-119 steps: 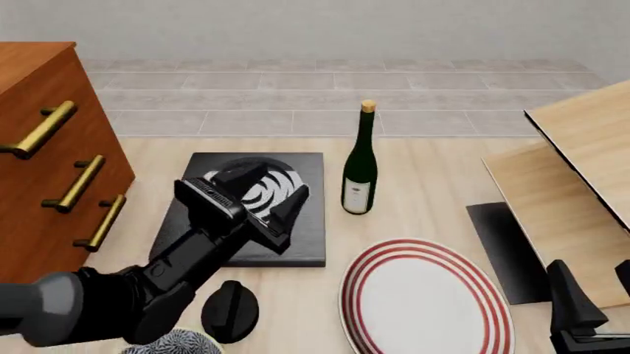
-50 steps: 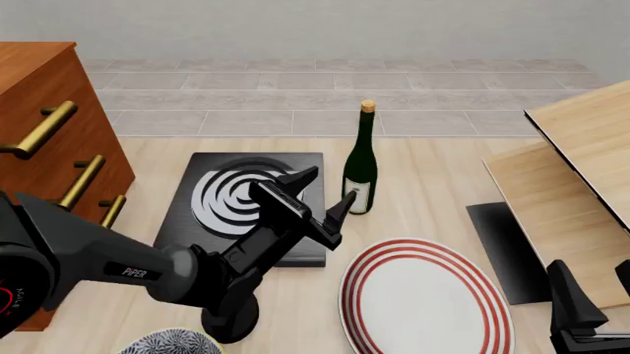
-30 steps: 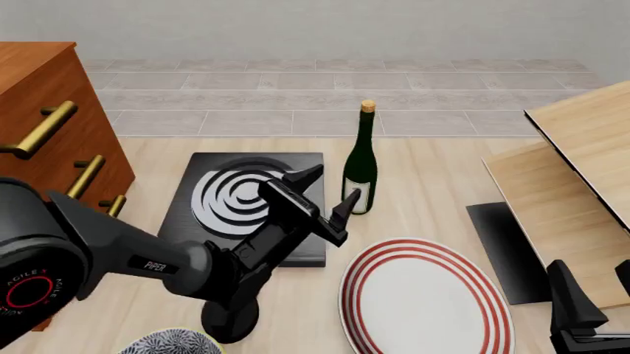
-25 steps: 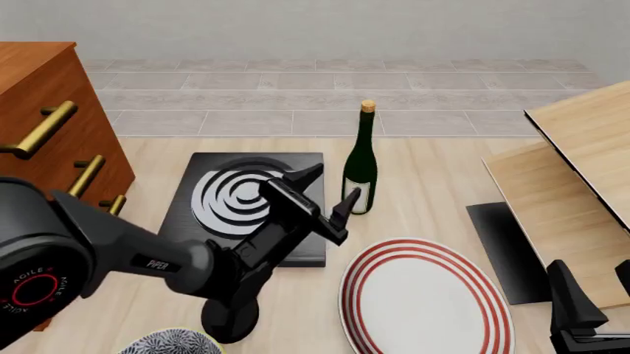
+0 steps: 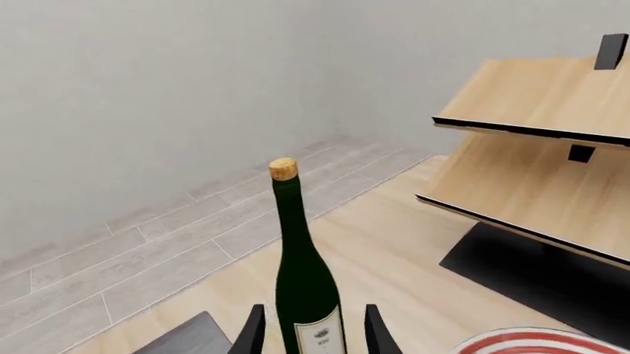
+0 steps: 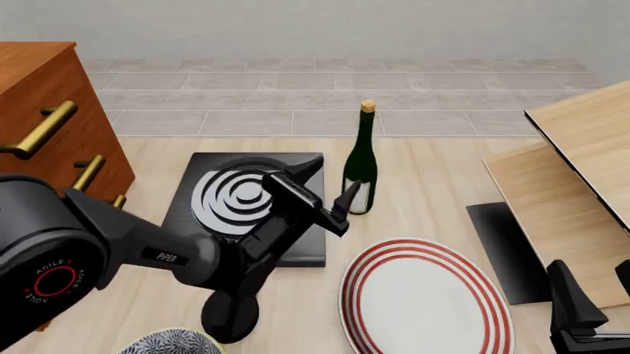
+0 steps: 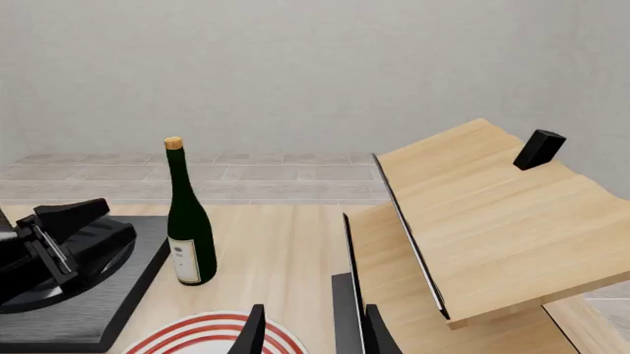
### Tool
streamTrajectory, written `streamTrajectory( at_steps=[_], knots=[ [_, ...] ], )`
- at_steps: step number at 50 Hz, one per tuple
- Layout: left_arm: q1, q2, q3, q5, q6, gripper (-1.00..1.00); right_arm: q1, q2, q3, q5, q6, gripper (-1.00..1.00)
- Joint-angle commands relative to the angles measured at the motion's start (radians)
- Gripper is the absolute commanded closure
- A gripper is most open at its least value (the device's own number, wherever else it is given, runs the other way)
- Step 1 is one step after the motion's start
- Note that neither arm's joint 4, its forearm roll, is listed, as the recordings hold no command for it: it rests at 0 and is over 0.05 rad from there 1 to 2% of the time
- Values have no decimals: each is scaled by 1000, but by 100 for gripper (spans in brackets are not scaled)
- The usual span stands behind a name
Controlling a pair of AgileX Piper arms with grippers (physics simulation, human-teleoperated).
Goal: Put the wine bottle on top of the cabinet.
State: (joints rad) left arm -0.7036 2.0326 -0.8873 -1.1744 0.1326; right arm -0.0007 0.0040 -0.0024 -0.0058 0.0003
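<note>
Bottle (image 6: 361,167): dark green, cork top, white label, upright. We see left gripper (image 6: 326,186) spread wide beside it; cabinet (image 6: 44,147) only in front view. Right gripper (image 7: 309,330) gapes empty.

We see both arms all black, matte plastic look. Left arm (image 6: 147,251): fat rounded links, big cylindrical joint cap w/ a thin red ring and small white lettering, too small to read in full; "PIPER" in white on the forearm. Left gripper (image 6: 330,188): boxy black head, two slim tapered black fingers (image 6: 347,198). Right gripper (image 7: 308,332): only two thin dark fingertips in its wrist view; front view shows blocky black parts at the lower right corner.
</note>
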Motion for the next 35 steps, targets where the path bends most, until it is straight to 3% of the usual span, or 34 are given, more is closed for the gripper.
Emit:
streamTrajectory(
  at_steps=[1,35],
  knots=[
    [10,8,-30,7,2,-100,0,0,0,0,0,-100],
    [19,70,-135,14,-13,-100,0,0,0,0,0,-100]
  ],
)
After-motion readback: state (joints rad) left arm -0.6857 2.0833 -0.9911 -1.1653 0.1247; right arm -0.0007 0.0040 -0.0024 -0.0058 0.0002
